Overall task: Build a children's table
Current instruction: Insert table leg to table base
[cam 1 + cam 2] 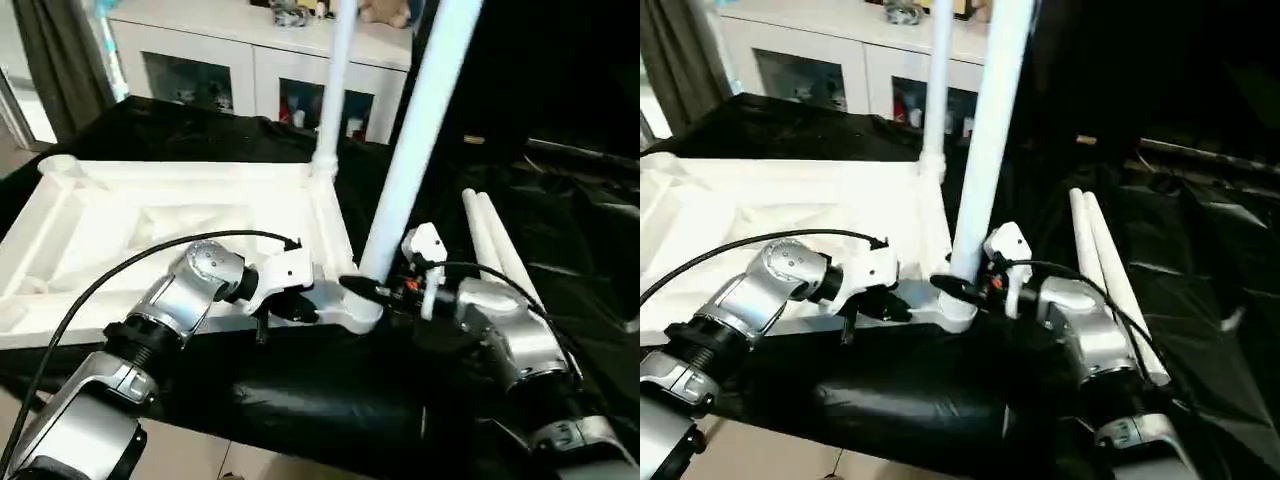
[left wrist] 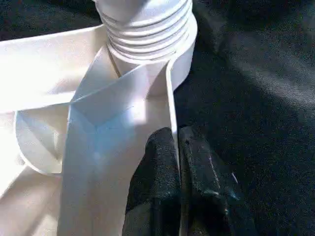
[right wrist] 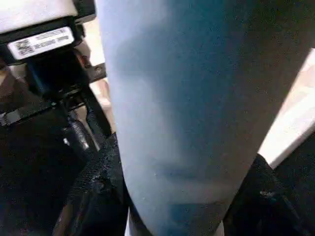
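Note:
The white tabletop (image 1: 120, 220) lies upside down on the black-draped work table, ribs up. One leg (image 1: 338, 80) stands in the far right corner socket. A second leg (image 1: 415, 150) stands tilted in the near right socket (image 1: 362, 315), its threaded end (image 2: 147, 24) showing above the socket. My right gripper (image 1: 365, 288) is shut on this leg just above the socket, a finger (image 3: 98, 182) on each side of the tube (image 3: 172, 123). My left gripper (image 1: 300, 310) is shut on the tabletop's near rim (image 2: 170, 98), close to that socket. Two loose legs (image 1: 500, 250) lie to the right.
A white cabinet (image 1: 250, 60) with glass doors stands behind the work table. The black cloth (image 1: 300, 390) hangs over the table's near edge, just below both grippers. Bare floor (image 1: 190, 455) shows beneath my left forearm.

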{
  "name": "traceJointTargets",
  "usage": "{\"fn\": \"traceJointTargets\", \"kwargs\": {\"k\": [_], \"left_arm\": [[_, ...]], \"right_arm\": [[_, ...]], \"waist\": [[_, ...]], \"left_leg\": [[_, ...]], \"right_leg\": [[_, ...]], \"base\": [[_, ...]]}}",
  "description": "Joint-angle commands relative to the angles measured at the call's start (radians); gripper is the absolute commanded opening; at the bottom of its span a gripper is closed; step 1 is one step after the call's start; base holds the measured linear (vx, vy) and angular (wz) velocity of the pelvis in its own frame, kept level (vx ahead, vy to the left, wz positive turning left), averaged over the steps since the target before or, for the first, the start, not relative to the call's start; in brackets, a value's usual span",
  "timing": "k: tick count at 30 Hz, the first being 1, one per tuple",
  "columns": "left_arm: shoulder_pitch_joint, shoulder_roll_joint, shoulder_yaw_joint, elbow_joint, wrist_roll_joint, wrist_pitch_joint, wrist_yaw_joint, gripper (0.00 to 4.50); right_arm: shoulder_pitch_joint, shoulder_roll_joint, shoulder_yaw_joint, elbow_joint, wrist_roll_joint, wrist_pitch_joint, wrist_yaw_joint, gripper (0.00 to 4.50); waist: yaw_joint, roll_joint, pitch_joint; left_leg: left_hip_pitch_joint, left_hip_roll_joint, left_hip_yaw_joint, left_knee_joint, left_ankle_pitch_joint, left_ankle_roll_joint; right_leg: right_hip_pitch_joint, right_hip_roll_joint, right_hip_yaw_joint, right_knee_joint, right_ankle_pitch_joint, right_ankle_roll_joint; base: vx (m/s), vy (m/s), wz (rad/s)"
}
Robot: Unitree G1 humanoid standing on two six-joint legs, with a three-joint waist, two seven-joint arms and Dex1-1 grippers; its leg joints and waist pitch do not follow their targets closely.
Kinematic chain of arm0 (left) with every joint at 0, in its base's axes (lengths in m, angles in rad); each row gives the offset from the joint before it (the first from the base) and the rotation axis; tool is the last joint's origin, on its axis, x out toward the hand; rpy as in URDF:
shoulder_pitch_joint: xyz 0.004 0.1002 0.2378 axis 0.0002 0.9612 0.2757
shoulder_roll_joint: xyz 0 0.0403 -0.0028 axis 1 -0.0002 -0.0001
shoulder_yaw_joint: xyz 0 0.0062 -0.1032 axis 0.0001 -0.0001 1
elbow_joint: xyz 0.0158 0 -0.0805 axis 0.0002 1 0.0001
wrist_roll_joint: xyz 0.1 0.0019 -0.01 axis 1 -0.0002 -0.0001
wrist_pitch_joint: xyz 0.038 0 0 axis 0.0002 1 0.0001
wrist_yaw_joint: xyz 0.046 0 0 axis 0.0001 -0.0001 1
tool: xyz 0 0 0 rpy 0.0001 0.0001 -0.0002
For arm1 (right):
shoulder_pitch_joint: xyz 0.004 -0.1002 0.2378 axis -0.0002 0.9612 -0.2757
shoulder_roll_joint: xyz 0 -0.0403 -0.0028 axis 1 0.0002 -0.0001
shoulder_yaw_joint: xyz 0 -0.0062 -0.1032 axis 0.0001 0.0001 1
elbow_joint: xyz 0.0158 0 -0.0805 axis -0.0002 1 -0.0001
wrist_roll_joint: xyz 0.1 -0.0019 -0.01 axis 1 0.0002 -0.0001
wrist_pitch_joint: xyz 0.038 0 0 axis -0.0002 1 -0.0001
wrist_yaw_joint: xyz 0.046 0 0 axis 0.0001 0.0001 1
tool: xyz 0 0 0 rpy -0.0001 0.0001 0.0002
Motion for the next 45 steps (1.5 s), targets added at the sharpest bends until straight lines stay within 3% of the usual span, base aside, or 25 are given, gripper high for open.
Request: {"fn": "traceJointTargets", "kwargs": {"k": [1, 8, 13, 14, 16, 17, 18, 19, 20, 21, 22, 23, 24, 25, 26, 27, 28, 29, 31, 33, 35, 37, 38, 39, 45], "left_arm": [[0.017, -0.007, -0.049, -0.041, -0.005, -0.019, -0.081, 0.0], [0.017, -0.01, -0.039, -0.043, -0.014, -0.007, -0.083, 0.0], [-0.011, -0.038, -0.019, 0.005, 0.0, 0.032, -0.016, 0.0], [-0.053, -0.077, 0.006, 0.078, 0.024, 0.07, 0.096, 0.0], [-0.084, -0.104, 0.02, 0.131, 0.04, 0.088, 0.175, 0.0], [-0.105, -0.124, 0.03, 0.165, 0.049, 0.106, 0.229, 0.0], [-0.109, -0.128, 0.032, 0.171, 0.051, 0.109, 0.239, 0.0], [-0.122, -0.143, 0.04, 0.192, 0.05, 0.127, 0.269, 0.0], [-0.145, -0.17, 0.055, 0.227, 0.05, 0.156, 0.321, 0.0], [-0.179, -0.218, 0.079, 0.284, 0.049, 0.201, 0.412, 0.0], [-0.182, -0.222, 0.08, 0.288, 0.05, 0.204, 0.419, 0.0], [-0.193, -0.238, 0.083, 0.308, 0.055, 0.214, 0.451, 0.0], [-0.199, -0.247, 0.083, 0.319, 0.059, 0.218, 0.47, 0.0], [-0.213, -0.267, 0.086, 0.352, 0.067, 0.221, 0.515, 0.0], [-0.229, -0.288, 0.09, 0.392, 0.076, 0.218, 0.56, 0.0], [-0.25, -0.317, 0.099, 0.447, 0.082, 0.213, 0.625, 0.0], [-0.257, -0.326, 0.102, 0.468, 0.082, 0.211, 0.649, 0.0], [-0.261, -0.332, 0.102, 0.483, 0.083, 0.209, 0.667, 0.0], [-0.267, -0.339, 0.103, 0.499, 0.082, 0.206, 0.684, 0.0], [-0.275, -0.346, 0.111, 0.514, 0.082, 0.205, 0.695, 0.0], [-0.28, -0.349, 0.114, 0.523, 0.084, 0.205, 0.701, 0.0], [-0.287, -0.35, 0.114, 0.541, 0.085, 0.199, 0.71, 0.0], [-0.289, -0.35, 0.115, 0.547, 0.085, 0.196, 0.713, 0.0], [-0.289, -0.348, 0.114, 0.55, 0.085, 0.191, 0.71, 0.0], [-0.282, -0.339, 0.093, 0.55, 0.089, 0.121, 0.633, 0.0]], "right_arm": [[0.049, -0.027, 0.042, 0.087, -0.04, 0.033, 0.023, 1.91], [0.044, -0.022, 0.028, 0.12, -0.039, 0.01, 0.024, 1.91], [0.008, 0.009, -0.019, 0.196, -0.066, -0.031, -0.115, 1.91], [-0.042, 0.041, -0.064, 0.277, -0.089, -0.025, -0.306, 1.91], [-0.068, 0.066, -0.09, 0.316, -0.087, -0.018, -0.399, 1.91], [-0.086, 0.083, -0.102, 0.342, -0.086, -0.018, -0.458, 1.91], [-0.088, 0.086, -0.104, 0.347, -0.086, -0.018, -0.468, 1.91], [-0.099, 0.097, -0.105, 0.367, -0.094, -0.021, -0.514, 1.91], [-0.118, 0.116, -0.107, 0.404, -0.107, -0.027, -0.594, 1.91], [-0.15, 0.157, -0.12, 0.463, -0.117, -0.034, -0.736, 1.91], [-0.153, 0.161, -0.121, 0.468, -0.117, -0.035, -0.746, 1.9], [-0.163, 0.178, -0.128, 0.485, -0.117, -0.037, -0.796, 1.9], [-0.169, 0.188, -0.131, 0.494, -0.118, -0.04, -0.827, 1.9], [-0.182, 0.21, -0.137, 0.517, -0.117, -0.047, -0.879, 1.9], [-0.196, 0.231, -0.143, 0.544, -0.123, -0.06, -0.938, 1.9], [-0.211, 0.262, -0.152, 0.573, -0.124, -0.078, -1.001, 1.9], [-0.213, 0.272, -0.152, 0.579, -0.125, -0.084, -1.022, 1.9], [-0.212, 0.281, -0.157, 0.58, -0.12, -0.09, -1.036, 1.9], [-0.21, 0.296, -0.178, 0.584, -0.1, -0.093, -1.052, 1.9], [-0.217, 0.301, -0.175, 0.599, -0.114, -0.104, -1.058, 1.9], [-0.22, 0.306, -0.177, 0.608, -0.12, -0.112, -1.065, 1.9], [-0.223, 0.309, -0.188, 0.62, -0.118, -0.122, -1.074, 1.9], [-0.224, 0.31, -0.191, 0.625, -0.117, -0.125, -1.077, 1.9], [-0.224, 0.309, -0.195, 0.628, -0.113, -0.125, -1.074, 1.9], [-0.229, 0.306, -0.205, 0.64, -0.109, -0.123, -1.025, 1.9]], "waist": [[0.003, 0.014, -0.036], [0.003, 0.015, -0.034], [-0.006, 0.015, -0.026], [-0.011, 0.014, -0.021], [-0.03, 0.02, -0.005], [-0.037, 0.028, -0.01], [-0.05, 0.04, -0.01], [-0.041, 0.056, -0.012], [-0.017, 0.055, 0.003], [0.01, 0.036, -0.014], [-0.01, -0.018, -0.031], [0.007, -0.029, -0.021], [0.03, -0.022, -0.031], [0.037, 0.002, -0.041], [0.028, 0.009, -0.042], [0.016, 0.005, -0.042], [0.017, 0.006, -0.043], [0.017, 0.003, -0.04], [0.022, 0.001, -0.034], [0.018, 0.003, -0.029], [0.013, 0.005, -0.027], [0.012, 0.003, -0.033], [0.012, 0.008, -0.039], [0.009, 0.005, -0.038], [0.013, 0.009, -0.039]], "left_leg": [[0.017, 0.081, -0.04, -0.083, -0.352, -0.002], [0.017, 0.08, -0.042, -0.085, -0.367, -0.006], [0.022, 0.077, -0.044, -0.084, -0.413, -0.014], [0.027, 0.075, -0.048, -0.083, -0.446, -0.024], [0.062, 0.07, -0.057, -0.071, -0.576, -0.052], [0.075, 0.07, -0.064, -0.061, -0.623, -0.055], [0.048, 0.098, -0.083, -0.095, -0.708, -0.06], [0.011, 0.124, -0.089, -0.139, -0.784, -0.072], [-0.083, 0.127, -0.051, -0.232, -0.931, -0.1], [-0.012, 0.089, 0.011, -0.222, -0.844, -0.078], [0.05, 0.064, -0.004, -0.144, -0.717, -0.095], [0.063, 0.019, -0.026, 0.048, -0.363, -0.037], [-0.054, 0.042, -0.054, -0.005, -0.067, -0.009], [-0.032, 0.061, -0.054, -0.07, 0.007, -0.043], [-0.005, 0.073, -0.056, -0.072, -0.02, -0.052], [0.002, 0.074, -0.052, -0.073, -0.063, -0.054], [0.001, 0.069, -0.046, -0.079, -0.129, -0.049], [0.0, 0.066, -0.043, -0.082, -0.166, -0.044], [0.003, 0.064, -0.04, -0.088, -0.252, -0.034], [0.013, 0.069, -0.045, -0.1, -0.363, -0.045], [0.016, 0.073, -0.05, -0.104, -0.402, -0.057], [0.011, 0.073, -0.051, -0.108, -0.381, -0.055], [0.013, 0.076, -0.049, -0.108, -0.353, -0.055], [0.009, 0.078, -0.048, -0.111, -0.337, -0.052], [0.011, 0.076, -0.04, -0.111, -0.336, -0.042]], "right_leg": [[0.023, -0.129, 0.077, -0.103, -0.488, -0.103], [0.021, -0.129, 0.077, -0.105, -0.494, -0.107], [0.012, -0.13, 0.072, -0.117, -0.589, -0.088], [0.007, -0.131, 0.066, -0.123, -0.648, -0.073], [-0.014, -0.12, 0.025, -0.159, -0.781, -0.022], [0.001, -0.125, -0.009, -0.179, -0.799, 0.013], [0.042, -0.115, -0.037, -0.151, -0.694, 0.016], [0.079, -0.097, -0.019, -0.075, -0.562, -0.007], [0.113, -0.042, -0.01, 0.111, -0.261, -0.043], [0.047, -0.031, 0.043, 0.116, -0.266, -0.051], [0.003, -0.085, 0.086, 0.033, -0.477, -0.043], [-0.034, -0.213, 0.11, -0.132, -0.893, -0.044], [0.069, -0.208, 0.126, -0.082, -0.749, -0.03], [0.049, -0.126, 0.085, -0.047, -0.406, -0.06], [0.023, -0.103, 0.08, -0.028, -0.264, -0.085], [0.026, -0.104, 0.086, -0.011, -0.064, -0.144], [0.037, -0.109, 0.085, -0.017, -0.038, -0.173], [0.039, -0.112, 0.085, -0.024, -0.065, -0.176], [0.04, -0.119, 0.086, -0.045, -0.205, -0.153], [0.035, -0.125, 0.081, -0.075, -0.433, -0.101], [0.029, -0.13, 0.086, -0.085, -0.482, -0.087], [0.035, -0.129, 0.084, -0.083, -0.451, -0.079], [0.035, -0.128, 0.086, -0.079, -0.382, -0.09], [0.036, -0.124, 0.086, -0.073, -0.335, -0.102], [0.034, -0.127, 0.089, -0.078, -0.319, -0.119]], "base": [[0.0, 0.0, 0.0], [0.0, 0.0, 0.0], [0.0, 0.0, 0.0], [0.0, 0.0, 0.0], [-0.069, 0.015, -0.06], [-0.098, 0.058, -0.14], [-0.054, 0.052, -0.11], [-0.099, 0.051, -0.1], [-0.073, -0.017, 0.2], [-0.073, -0.017, 0.2], [0.053, -0.115, 0.13], [0.044, -0.08, -0.11], [0.105, -0.085, -0.39], [0.072, 0.006, -0.3], [0.072, 0.006, -0.3], [0.0, 0.0, 0.0], [0.0, 0.0, 0.0], [0.0, 0.0, 0.0], [0.0, 0.0, 0.0], [0.0, 0.0, 0.0], [0.0, 0.0, 0.0], [0.0, 0.0, 0.0], [0.0, 0.0, 0.0], [0.0, 0.0, 0.0], [0.0, 0.0, 0.0]]}}
